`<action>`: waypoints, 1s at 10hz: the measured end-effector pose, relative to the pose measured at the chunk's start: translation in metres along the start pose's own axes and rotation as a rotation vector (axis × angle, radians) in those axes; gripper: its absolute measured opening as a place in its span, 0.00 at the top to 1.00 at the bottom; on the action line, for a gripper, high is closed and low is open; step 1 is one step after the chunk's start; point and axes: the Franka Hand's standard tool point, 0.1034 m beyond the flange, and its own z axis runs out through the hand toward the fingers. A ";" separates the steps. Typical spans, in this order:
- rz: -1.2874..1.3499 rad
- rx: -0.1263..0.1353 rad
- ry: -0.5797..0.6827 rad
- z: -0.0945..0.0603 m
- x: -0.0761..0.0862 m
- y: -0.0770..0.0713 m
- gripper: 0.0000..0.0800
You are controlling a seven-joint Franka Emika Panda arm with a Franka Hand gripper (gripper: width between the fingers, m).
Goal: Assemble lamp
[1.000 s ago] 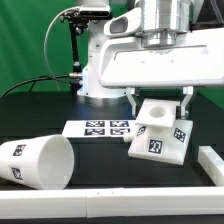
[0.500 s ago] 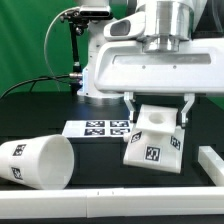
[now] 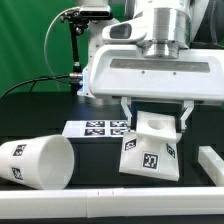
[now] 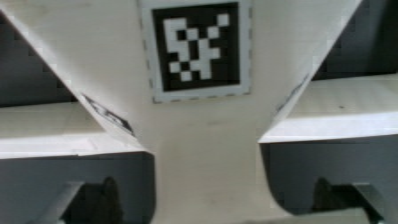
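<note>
In the exterior view, the black counter (image 3: pixel 95 150) was seen closed off by a white front rail (image 3: pixel 110 197) along its near edge and by a short white side bar (image 3: pixel 212 162) at the exterior view's right. A bare stretch of counter was left open between the shade (image 3: pixel 35 163) and the base (image 3: pixel 150 150). The shade was laid on its side at the exterior view's left, its mouth turned toward the exterior view's right, well apart from the base. The marker board (image 3: pixel 97 128) was laid flat behind that gap, just beside the base. The tool (image 3: pixel 155 113) was lowered over the base, its fingers spread to the part's width and clamped on its upper end. The base was held tilted, a tagged face turned toward the camera. Whether its lower edge touched the counter could not be told. In the wrist view, the middle was filled by the white base, with one square tag (image 4: pixel 192 50) shown on it. The dark shapes on either side were too blurred to be named.
</note>
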 end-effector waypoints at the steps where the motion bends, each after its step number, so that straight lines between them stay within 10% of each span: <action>1: -0.008 0.000 0.015 0.001 0.000 -0.001 0.34; 10: -0.017 0.042 0.154 0.030 -0.008 -0.062 0.34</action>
